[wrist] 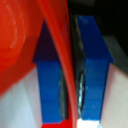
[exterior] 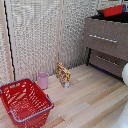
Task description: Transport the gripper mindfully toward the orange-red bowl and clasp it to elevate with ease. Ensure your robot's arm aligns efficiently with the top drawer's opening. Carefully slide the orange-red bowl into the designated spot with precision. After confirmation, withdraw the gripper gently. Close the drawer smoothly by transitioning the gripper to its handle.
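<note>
Exterior view: a dark brown wooden cabinet stands at the exterior view's right, its top drawer fronted by a slim silver bar handle and a like lower drawer beneath it. The glossy orange-red bowl sits above the cabinet top, near the upper edge of the picture. A rounded white part of the robot's arm shows at the right edge. On the pale wooden floor lie a large red mesh basket with a blue rim, a pink cup just beside it, and a small patterned snack bag standing upright near the cup.

Wrist view: the gripper is clenched on the orange-red bowl; the bowl's thin rim passes between the two blue fingers, which press it from either side
</note>
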You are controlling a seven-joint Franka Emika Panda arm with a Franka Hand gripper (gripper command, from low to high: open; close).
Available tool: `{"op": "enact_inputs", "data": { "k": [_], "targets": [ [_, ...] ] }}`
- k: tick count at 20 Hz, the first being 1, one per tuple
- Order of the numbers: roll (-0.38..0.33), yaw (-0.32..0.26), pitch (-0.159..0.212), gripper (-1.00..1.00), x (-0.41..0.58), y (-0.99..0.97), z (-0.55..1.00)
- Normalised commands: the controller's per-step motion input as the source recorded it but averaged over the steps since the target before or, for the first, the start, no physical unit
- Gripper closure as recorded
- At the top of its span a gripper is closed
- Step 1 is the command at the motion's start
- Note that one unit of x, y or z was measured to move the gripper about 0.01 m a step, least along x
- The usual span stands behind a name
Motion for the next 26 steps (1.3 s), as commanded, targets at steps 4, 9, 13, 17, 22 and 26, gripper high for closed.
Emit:
{"op": "enact_inputs", "data": {
  "k": [4, 9, 13, 17, 22, 26],
  "targets": [
    [-0.048, 0.158, 0.003, -1.00, 0.006, 0.15, 0.04],
    [-0.055, 0.239, 0.000, -1.00, 0.093, 0.13, 0.14],
    [-0.083, 0.316, 0.020, -1.00, 0.066, 0.00, 0.10],
    [-0.092, 0.307, 0.053, -1.00, 0.036, 0.01, 0.10],
    [-0.228, 0.224, 0.043, -1.00, 0.002, 0.01, 0.11],
    [-0.347, 0.161, 0.031, -1.00, 0.000, 0.01, 0.09]
  ]
}}
